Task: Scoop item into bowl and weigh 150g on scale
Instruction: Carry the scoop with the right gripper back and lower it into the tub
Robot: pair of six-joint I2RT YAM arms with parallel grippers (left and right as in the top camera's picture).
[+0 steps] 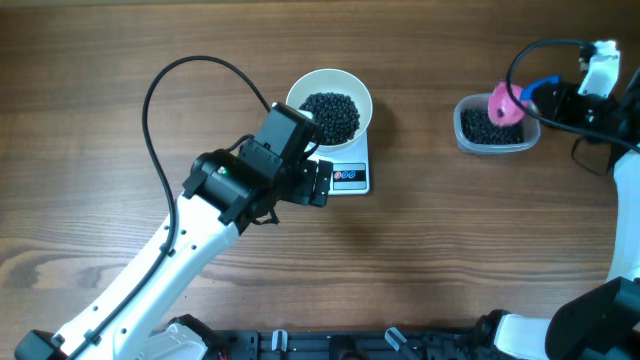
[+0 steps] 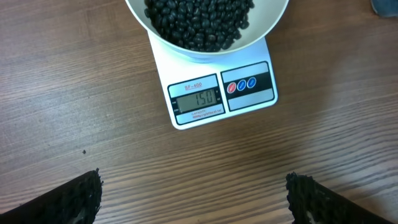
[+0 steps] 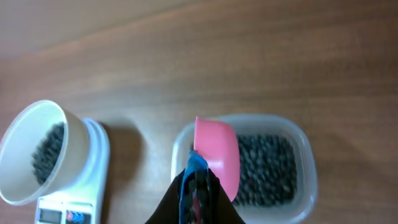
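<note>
Now the left gripper (image 2: 196,199) hovers wide open and empty just in front of the scale (image 2: 221,93), whose display reads 150 under the bowl (image 2: 264,28) of black beads (image 2: 199,22); a nudge would upset that reading. Over the tub (image 3: 305,155), the right gripper (image 3: 198,186) clamps the pink scoop (image 3: 217,149); another scoopful would overshoot.

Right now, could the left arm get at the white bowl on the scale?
Probably yes. The left gripper is open and faces the bowl, with only bare table and the front of the scale between them.
</note>
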